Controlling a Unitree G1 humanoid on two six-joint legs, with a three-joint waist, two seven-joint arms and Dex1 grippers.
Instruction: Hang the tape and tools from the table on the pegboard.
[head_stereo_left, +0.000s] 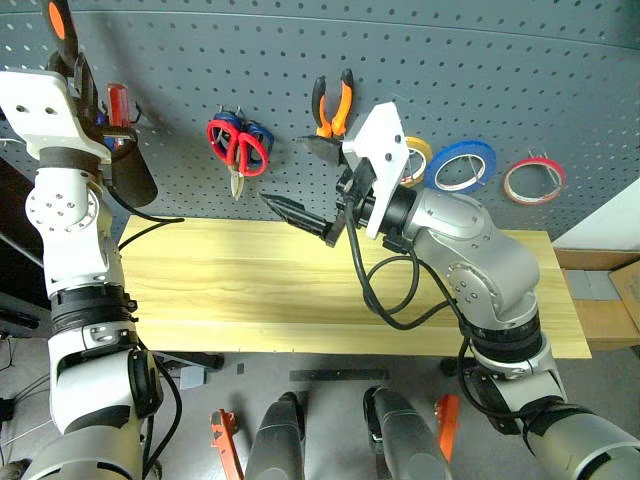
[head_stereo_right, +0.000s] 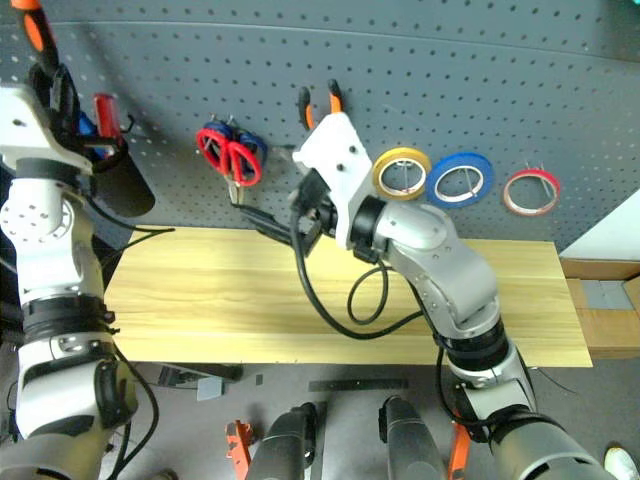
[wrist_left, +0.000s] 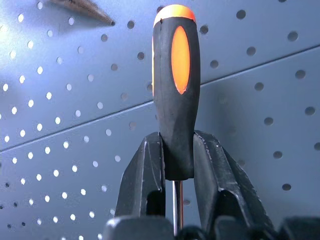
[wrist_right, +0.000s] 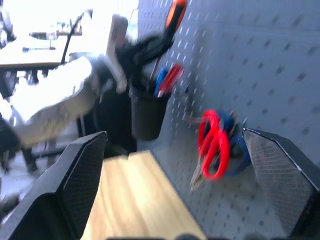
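My left gripper (head_stereo_left: 72, 62) is raised at the far left of the dark grey pegboard (head_stereo_left: 450, 70), shut on the screwdriver (wrist_left: 175, 100), whose black-and-orange handle points up. Just below it a black cup (head_stereo_left: 132, 175) on the board holds a red screwdriver (head_stereo_left: 117, 102). Red-handled scissors (head_stereo_left: 245, 150), orange-and-black pliers (head_stereo_left: 333, 105) and the red tape ring (head_stereo_left: 533, 180) hang on the board. My right gripper (head_stereo_left: 302, 180) is open and holds nothing, hovering above the back of the table (head_stereo_left: 250, 290), in front of the pliers and to the right of the scissors.
Blue-handled scissors (head_stereo_left: 222, 128) hang behind the red ones. A yellow roll (head_stereo_right: 401, 171) and a blue roll (head_stereo_left: 462, 165) hang left of the red ring. A black cable (head_stereo_left: 150, 222) loops out from my left wrist. A cardboard box (head_stereo_left: 610, 300) sits beyond the bench's right end.
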